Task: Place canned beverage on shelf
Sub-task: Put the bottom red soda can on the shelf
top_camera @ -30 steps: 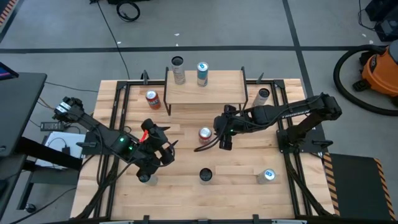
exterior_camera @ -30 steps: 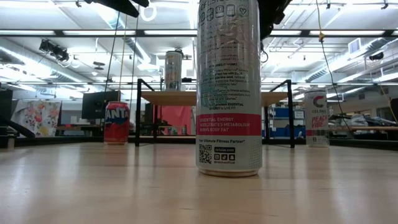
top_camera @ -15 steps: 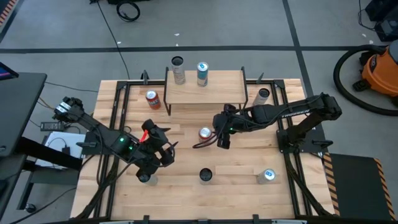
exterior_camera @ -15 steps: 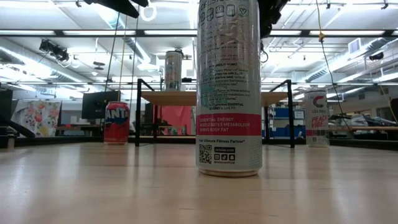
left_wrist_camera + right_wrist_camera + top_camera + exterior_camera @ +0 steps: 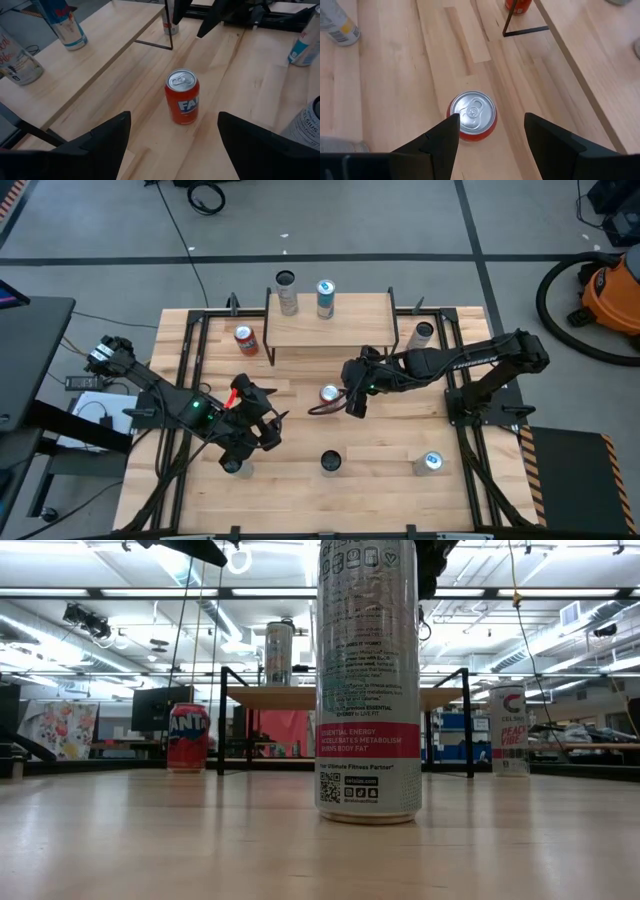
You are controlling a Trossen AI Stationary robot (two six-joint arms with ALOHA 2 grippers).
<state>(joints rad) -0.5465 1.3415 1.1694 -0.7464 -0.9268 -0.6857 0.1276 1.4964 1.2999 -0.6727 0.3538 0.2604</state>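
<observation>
Wooden surface [image 5: 400, 435] carries everything, black frame rails along its sides. The shelf [image 5: 345, 328] stands at the far middle of it, light-wood board on thin black legs. Two cans already on the shelf's far left part: a tall silver can [image 5: 287, 292] at the corner and a blue-and-silver can [image 5: 325, 298] just beside it, both upright.

Right arm reaches in from the right side toward the middle; right pincer [image 5: 345, 390] hangs above the red can [image 5: 329, 395], which stands upright on the surface in front of the shelf, near it but not on it. Right wrist view: the can's silver top [image 5: 473, 111] sits between the two dark fingers [image 5: 440, 140], fingers spread apart, not touching it, nothing gripped.

Left arm lies across the front left of the surface; left pincer [image 5: 262, 420] is spread wide, holding nothing. Its wrist view looks at the same red can standing upright in front of the shelf, well ahead of the fingers.

Other upright cans: tall white-and-pink can [image 5: 367, 680] at front middle, filling the low view; a white can [image 5: 422, 335] right of the shelf; a blue-topped can [image 5: 431, 462] front right; a silver can [image 5: 232, 466] front left, just beside the left arm.
</observation>
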